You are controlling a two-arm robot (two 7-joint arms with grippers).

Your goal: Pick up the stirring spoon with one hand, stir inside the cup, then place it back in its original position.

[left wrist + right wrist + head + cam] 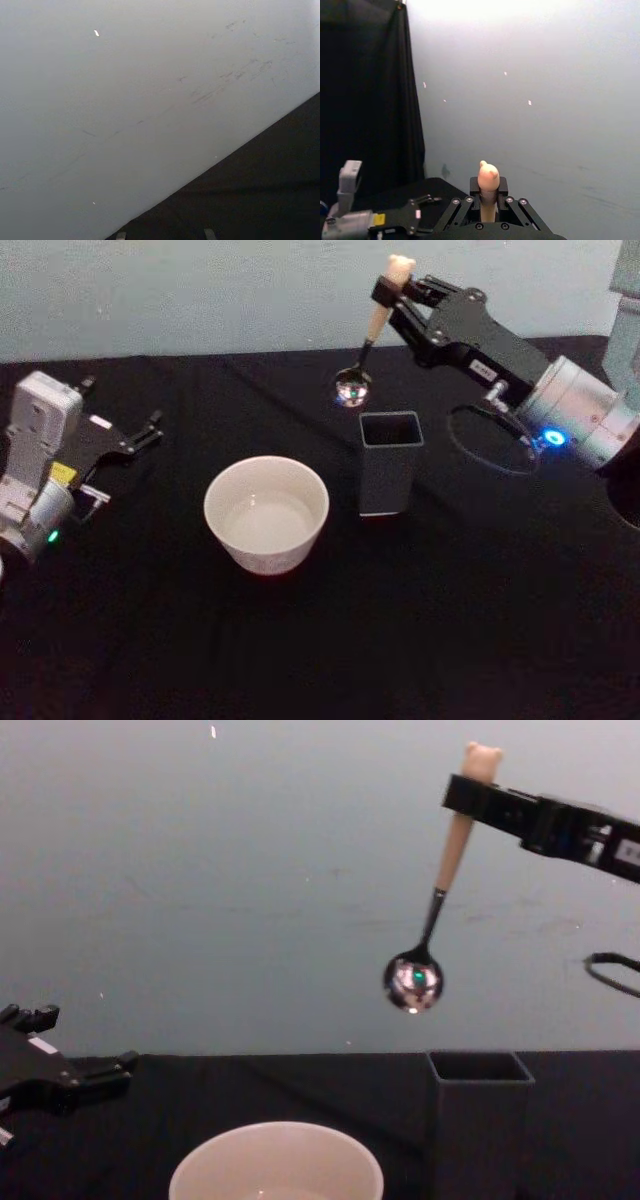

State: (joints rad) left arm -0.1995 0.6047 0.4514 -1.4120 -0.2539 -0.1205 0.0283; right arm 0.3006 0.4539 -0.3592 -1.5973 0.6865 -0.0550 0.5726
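Observation:
My right gripper (386, 288) is shut on the cream handle of the stirring spoon (375, 322), just below its bear head. The spoon (452, 850) hangs tilted in the air, its shiny bowl above and slightly behind the dark grey square holder (389, 462), well clear of the holder's rim (480, 1066). The bear head (488, 175) sticks up between the gripper's fingers in the right wrist view. The cream-white cup (266, 512) stands left of the holder. My left gripper (122, 406) rests open at the table's left side, far from the cup.
Black cloth covers the table (470, 620), with a pale wall behind it. A loop of black cable (485, 440) hangs under the right arm, right of the holder. The left gripper (80, 1040) lies low at the left edge.

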